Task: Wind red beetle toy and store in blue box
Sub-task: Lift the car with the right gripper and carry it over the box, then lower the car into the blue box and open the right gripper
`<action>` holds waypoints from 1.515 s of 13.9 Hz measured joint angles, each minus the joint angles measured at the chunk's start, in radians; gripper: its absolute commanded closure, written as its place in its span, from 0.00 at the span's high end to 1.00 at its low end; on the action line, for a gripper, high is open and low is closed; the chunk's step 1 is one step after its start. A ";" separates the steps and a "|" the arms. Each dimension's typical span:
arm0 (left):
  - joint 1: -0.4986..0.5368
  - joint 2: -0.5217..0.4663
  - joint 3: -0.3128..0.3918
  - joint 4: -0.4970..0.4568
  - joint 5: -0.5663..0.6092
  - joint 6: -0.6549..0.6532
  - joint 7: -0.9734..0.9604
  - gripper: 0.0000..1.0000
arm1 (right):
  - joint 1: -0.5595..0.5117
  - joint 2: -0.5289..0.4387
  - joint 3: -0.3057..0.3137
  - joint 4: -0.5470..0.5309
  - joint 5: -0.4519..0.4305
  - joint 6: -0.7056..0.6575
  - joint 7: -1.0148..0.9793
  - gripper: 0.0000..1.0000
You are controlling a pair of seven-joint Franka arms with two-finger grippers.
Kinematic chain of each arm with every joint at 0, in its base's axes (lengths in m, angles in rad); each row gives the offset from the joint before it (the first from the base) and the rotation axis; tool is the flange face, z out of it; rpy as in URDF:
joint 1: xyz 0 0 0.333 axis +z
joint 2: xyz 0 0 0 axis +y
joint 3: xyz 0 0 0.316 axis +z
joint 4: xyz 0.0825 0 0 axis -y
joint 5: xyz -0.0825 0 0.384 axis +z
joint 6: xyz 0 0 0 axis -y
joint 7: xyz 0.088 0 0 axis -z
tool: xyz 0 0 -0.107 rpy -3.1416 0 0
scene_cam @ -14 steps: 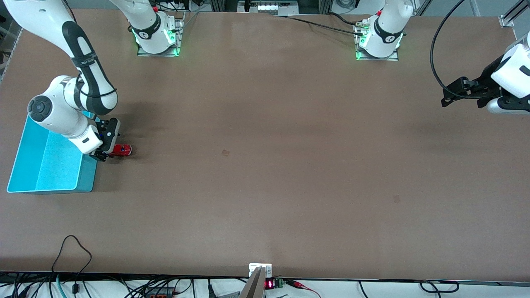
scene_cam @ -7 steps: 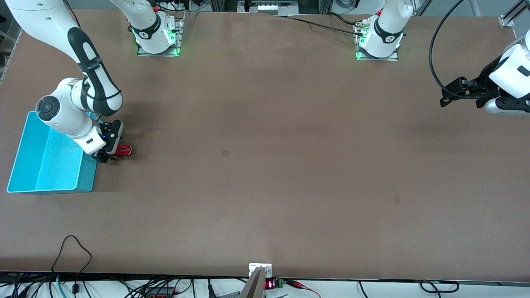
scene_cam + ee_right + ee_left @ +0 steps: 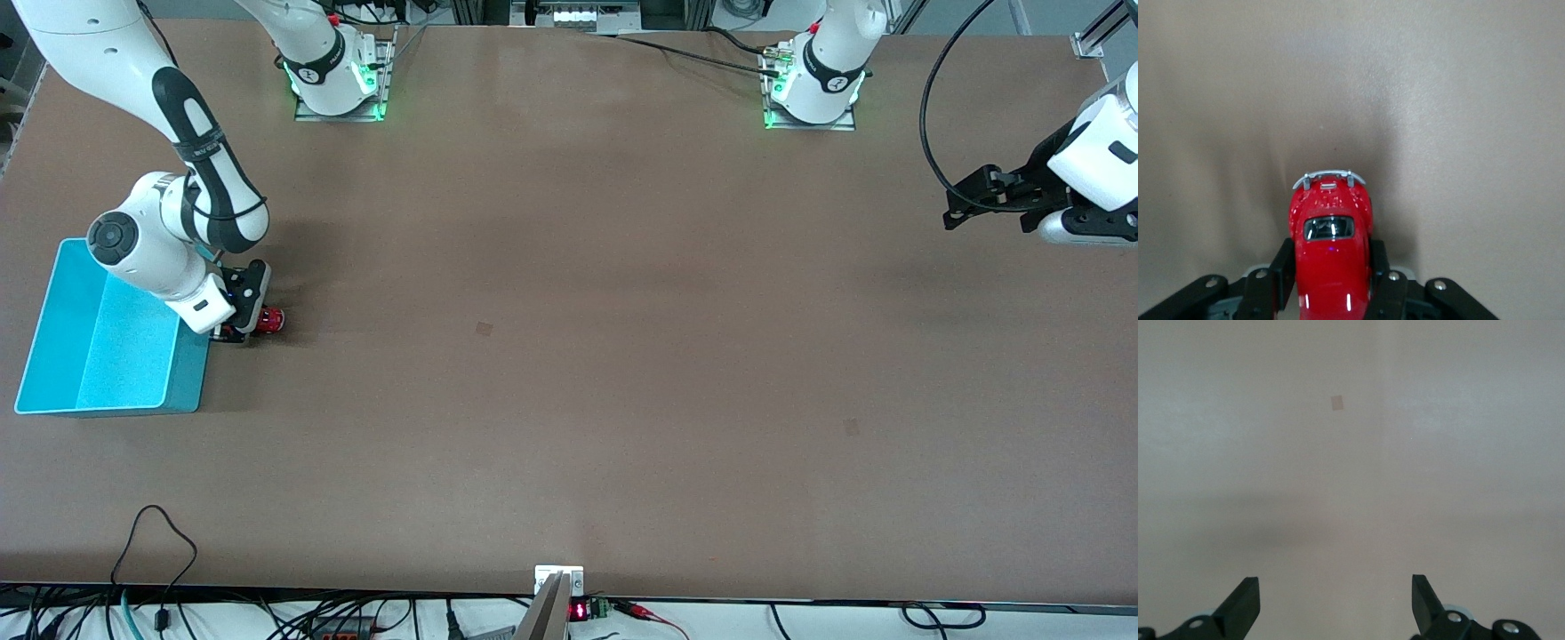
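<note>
**Grip on red beetle toy, right pincer**

Beetle is pinched between my right pincer (image 3: 1331, 280) fingers (image 3: 1281, 270), one on each flank of the red beetle toy (image 3: 1330, 250). Right wrist view: the car's rounded end with the silvery bumper (image 3: 1328, 177) sticks out past the fingertips, over bare desk. Windows and roof are visible; the wheels are hidden from that camera.

Front view: right pincer (image 3: 244, 316) is low at the desk (image 3: 569, 356), just beside the blue box (image 3: 107, 391), at the right arm's end. Only a bit of the red beetle toy (image 3: 270, 321) shows past the pincer body. I cannot tell whether its wheels touch the desk. The car is outside the box, next to the wall that faces the desk's middle. The box sits upright with its open side up; my right arm covers part of its rim.

Left pincer (image 3: 956, 209) waits up in the air over the left arm's end of the desk, fingers (image 3: 1241, 603) spread wide and holding nothing. Left wrist view shows only plain desk with a small pale mark (image 3: 1337, 402).
</note>
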 measured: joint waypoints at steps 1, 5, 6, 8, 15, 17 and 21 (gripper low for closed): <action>0.000 0.000 0.000 0.000 0.000 0.000 0.000 1.00 | 0.000 0.000 0.007 0.002 0.000 0.000 0.000 0.27; 0.000 0.000 0.000 0.000 0.000 0.000 0.000 1.00 | 0.004 -0.004 0.054 0.087 0.008 -0.052 0.074 0.28; -0.001 0.000 0.000 0.000 0.000 0.000 0.000 1.00 | 0.006 -0.010 0.060 0.136 0.023 -0.120 0.124 0.29; -0.001 0.000 0.000 0.000 0.000 0.000 0.000 1.00 | 0.006 -0.028 0.062 0.256 0.064 -0.271 0.216 0.28; -0.001 0.000 0.000 0.000 0.000 0.000 0.000 1.00 | -0.091 -0.038 0.038 0.461 0.085 -0.376 0.643 0.12; -0.001 0.001 0.000 0.000 0.000 0.000 0.000 1.00 | -0.147 -0.022 0.036 0.462 0.086 -0.376 0.796 0.02; -0.001 0.001 0.000 0.000 0.000 0.000 0.000 1.00 | -0.268 0.044 0.034 0.465 0.087 -0.375 0.921 0.00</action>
